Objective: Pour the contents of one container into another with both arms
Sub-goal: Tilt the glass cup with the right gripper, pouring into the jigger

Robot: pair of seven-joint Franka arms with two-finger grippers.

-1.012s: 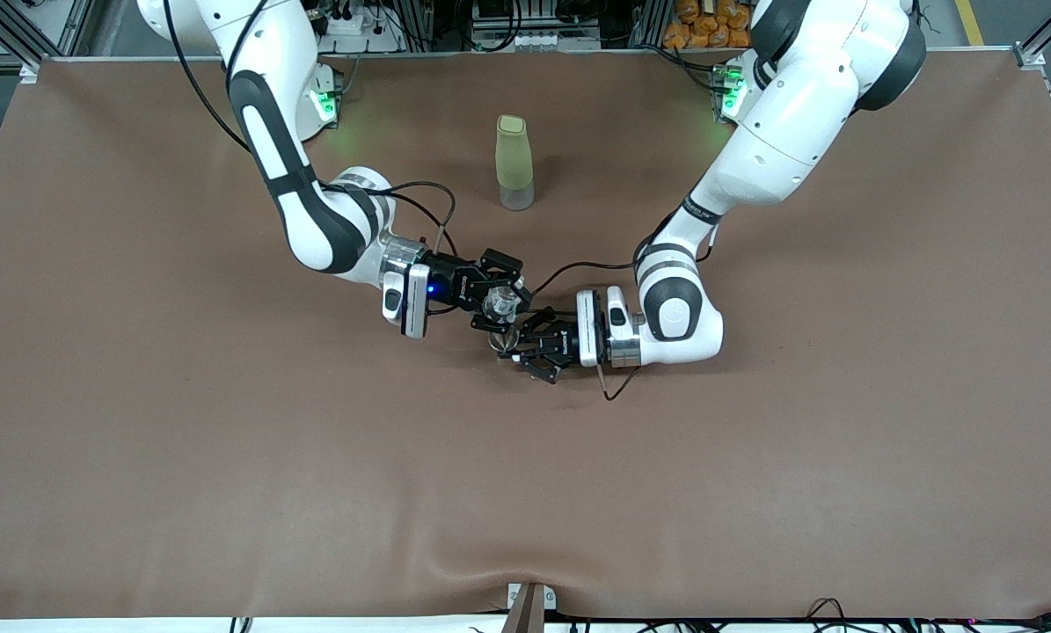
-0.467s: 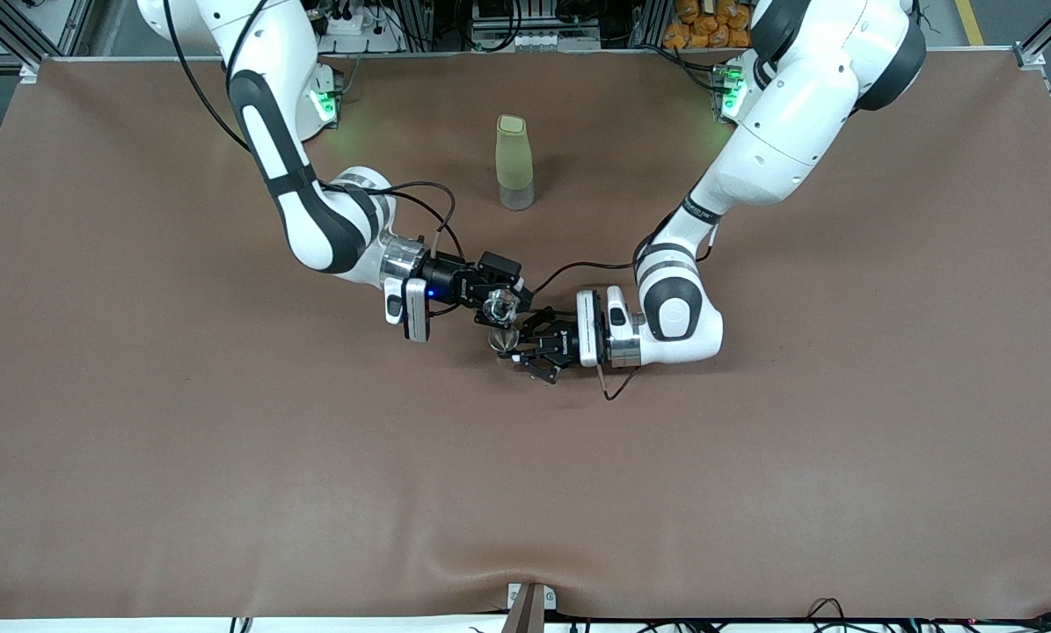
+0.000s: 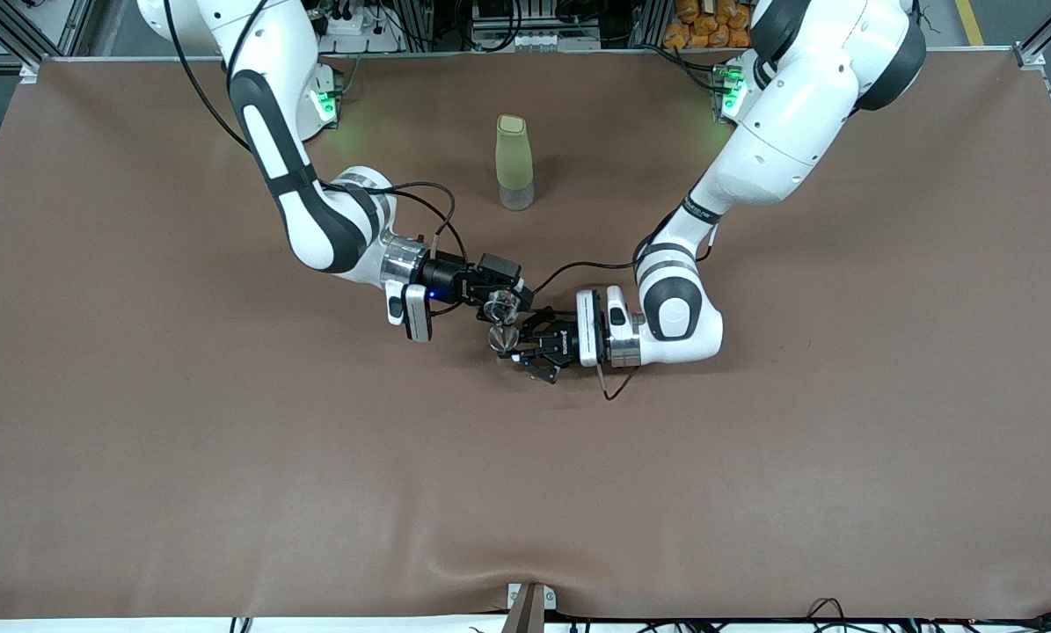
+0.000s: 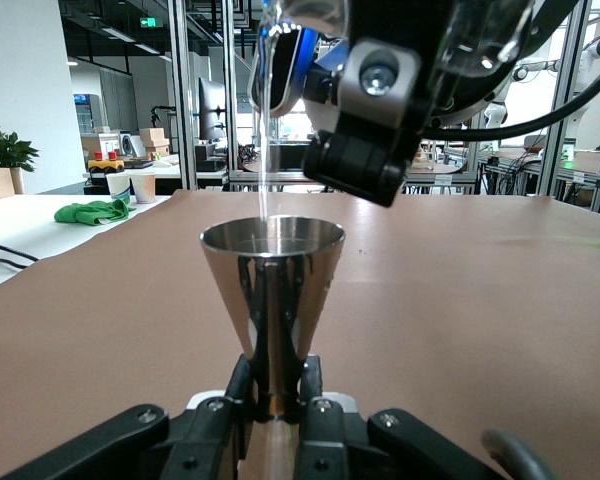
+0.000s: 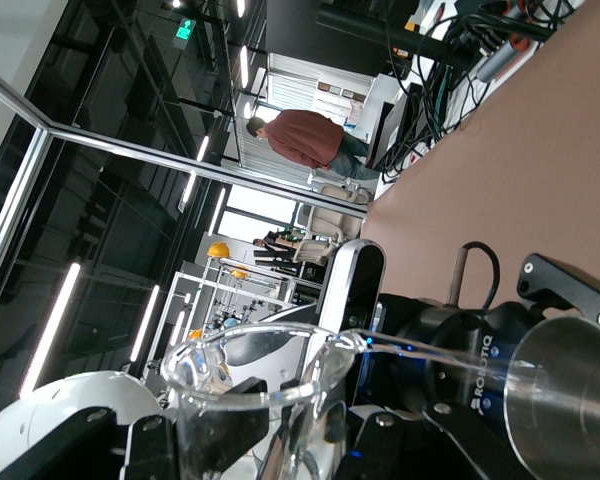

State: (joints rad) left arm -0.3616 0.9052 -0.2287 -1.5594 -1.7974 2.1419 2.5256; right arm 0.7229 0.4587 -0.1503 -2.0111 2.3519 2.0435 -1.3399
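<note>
Over the middle of the table, my right gripper (image 3: 496,304) is shut on the tiny clear glass cup (image 3: 499,307), which is tipped over. My left gripper (image 3: 513,341) is shut on the narrow waist of the silvery metal jigger (image 3: 499,337), held upright just below the cup. In the left wrist view the jigger (image 4: 271,290) stands in my left gripper (image 4: 273,398), and a thin clear stream (image 4: 263,150) falls from the cup (image 4: 305,18) into its bowl. The right wrist view shows the cup (image 5: 265,395) with its lip toward the jigger (image 5: 570,400).
A tall pale-green bottle (image 3: 514,163) stands upright farther from the front camera than both grippers. A loose cable (image 3: 614,387) hangs by the left wrist. The brown table cover (image 3: 226,483) has a raised fold near its front edge.
My right wrist has rolled further, tipping the cup more toward the jigger. The left gripper and the jigger have stayed almost still.
</note>
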